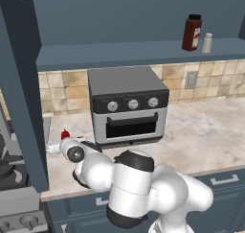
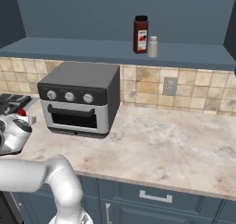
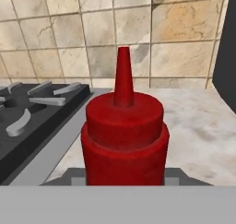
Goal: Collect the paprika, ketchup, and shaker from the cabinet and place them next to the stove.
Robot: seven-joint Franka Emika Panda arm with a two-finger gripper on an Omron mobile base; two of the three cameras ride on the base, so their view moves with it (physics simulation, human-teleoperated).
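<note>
Overhead, spanning the wall: the dark blue-grey cabinet (image 1: pixel 129 52) with its long open shelf. Below it, a pale marbled surface (image 2: pixel 175 144) running along a tan tiled backsplash (image 2: pixel 203 87), over blue drawers with white handles (image 2: pixel 154 196). At the far left, the stove (image 3: pixel 32 112), dark grates on a grey metal top, its edge just beside the surface. Standing on the surface against the tiles, a silver boxy toaster oven (image 1: pixel 128 107) with three round knobs and a dark glass door. Low between stove and toaster oven, the white arm reaching out to the left, the fingers (image 1: pixel 60 142) hovering at surface height, mostly hidden behind the wrist and the bottle; cannot tell how wide apart, nor whether pressing on anything. Right at the hand, upright, the ketchup (image 3: pixel 124 135), slim bright red with pointed nozzle, near the stove's edge, tiles behind; whether resting on the surface or lifted off it cannot be told. Up on the cabinet shelf, toward its right end, the paprika (image 2: pixel 140 34), dark reddish-brown with black cap and pale label, upright. Just beside it on the right, the small pale shaker (image 2: pixel 152 47), shortest of the three, also upright.
</note>
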